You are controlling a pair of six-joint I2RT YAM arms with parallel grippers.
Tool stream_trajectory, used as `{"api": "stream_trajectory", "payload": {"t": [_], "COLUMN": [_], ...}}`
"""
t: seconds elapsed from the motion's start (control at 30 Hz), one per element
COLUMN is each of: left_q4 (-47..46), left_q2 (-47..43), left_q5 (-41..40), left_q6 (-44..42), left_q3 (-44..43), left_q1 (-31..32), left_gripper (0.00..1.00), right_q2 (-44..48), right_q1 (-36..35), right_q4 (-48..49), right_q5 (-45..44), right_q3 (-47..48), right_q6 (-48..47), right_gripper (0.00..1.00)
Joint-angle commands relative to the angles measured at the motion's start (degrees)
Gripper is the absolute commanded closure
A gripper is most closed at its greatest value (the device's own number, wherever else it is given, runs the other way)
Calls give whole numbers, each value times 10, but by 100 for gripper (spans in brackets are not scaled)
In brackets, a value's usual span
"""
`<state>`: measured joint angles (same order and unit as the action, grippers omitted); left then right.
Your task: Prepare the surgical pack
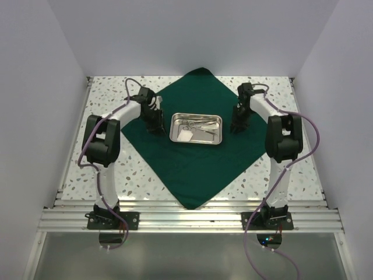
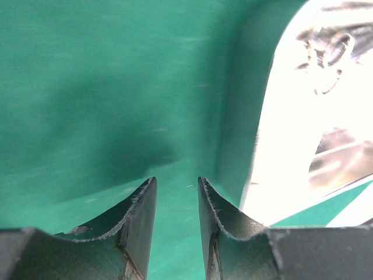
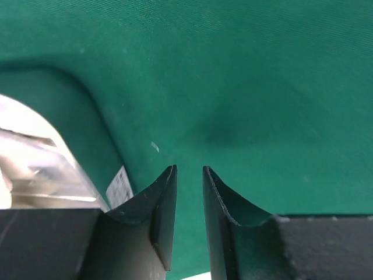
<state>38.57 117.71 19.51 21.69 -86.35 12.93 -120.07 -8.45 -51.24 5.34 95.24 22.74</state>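
Note:
The dark green drape [image 1: 192, 169] lies flat as a diamond on the table. The small steel tray [image 1: 173, 129] sits at its middle and holds steel scissor-like instruments [image 1: 205, 125] and a white gauze piece [image 1: 186, 135]. My left gripper [image 1: 156, 125] is low over the drape just left of the tray. Its jaws [image 2: 176, 179] are slightly apart and empty above the drape [image 2: 116, 87], with the tray [image 2: 291, 146] to the right. My right gripper [image 1: 236, 126] is just right of the tray. Its jaws [image 3: 189, 168] are slightly apart and empty over the drape [image 3: 245, 70], beside the tray [image 3: 35, 169].
The speckled tabletop [image 1: 105, 99] shows around the drape's corners. White walls close in the left, back and right sides. An aluminium rail [image 1: 186, 219] runs along the near edge, carrying both arm bases. A white reflection of the tabletop is on the tray's side.

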Motion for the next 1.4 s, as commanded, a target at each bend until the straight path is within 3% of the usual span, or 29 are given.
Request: {"api": "stream_trajectory", "payload": {"t": [0.0,0.3,0.77,1.07,1.37], "left_q4": [-2,3,3,12,4], "left_q2": [16,2,-42,-45,-34], "left_q5": [30,40,62,29,71], "left_q6": [9,5,-1,-12,-17], "left_q3": [-27,-11,28,18,-8], "left_q1": [23,33,42,39,46], "left_gripper": [62,63,65,64,66], "right_q2": [-24,-44,21,32,19], "right_q1": [-13,-45,-53,-62,-65], "right_q4": [25,38,62,57,40], "right_q5": [26,87,133,100,96], "right_q3": [28,25,-48,-52,-11], "right_q6": [-10,-21,-3,-6,-12], "right_gripper": [73,73,73,73,71]}}
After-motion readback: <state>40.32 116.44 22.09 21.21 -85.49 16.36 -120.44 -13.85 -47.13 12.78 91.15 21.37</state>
